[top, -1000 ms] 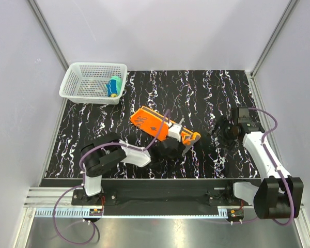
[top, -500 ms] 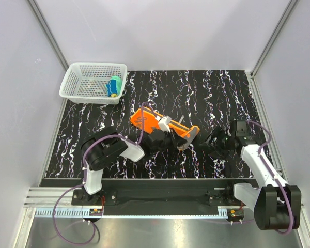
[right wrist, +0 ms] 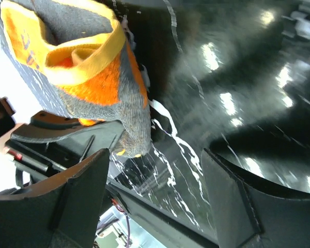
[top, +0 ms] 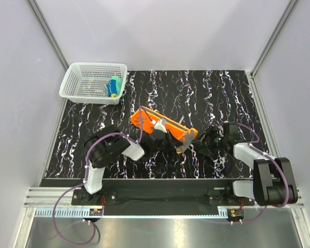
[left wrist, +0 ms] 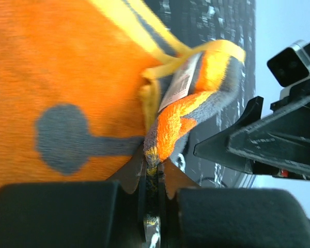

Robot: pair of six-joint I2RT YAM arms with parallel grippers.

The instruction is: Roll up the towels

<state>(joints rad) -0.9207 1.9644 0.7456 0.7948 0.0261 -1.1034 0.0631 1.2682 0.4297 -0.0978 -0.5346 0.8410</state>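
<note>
Centrally, left pincer (left wrist: 154,175) pinches orange towel (left wrist: 67,67) at its edge; right pincer (right wrist: 154,157) gapes alongside.

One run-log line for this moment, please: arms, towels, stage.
left gripper shut on orange towel corner | right gripper open beside it | second towel in basket | stage: orange towel not yet rolled

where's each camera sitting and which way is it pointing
Top external: above and behind the robot, facing down on the table; left arm, right arm, orange towel, basket.
Left wrist: on the left arm, facing along the shut left gripper, which pinches the towel's corner; its fingers fill the bottom.
Right wrist: on the right arm, facing along the open right gripper towards that corner; both fingers show.
Shared: both wrist views show that corner and the other gripper.
</note>
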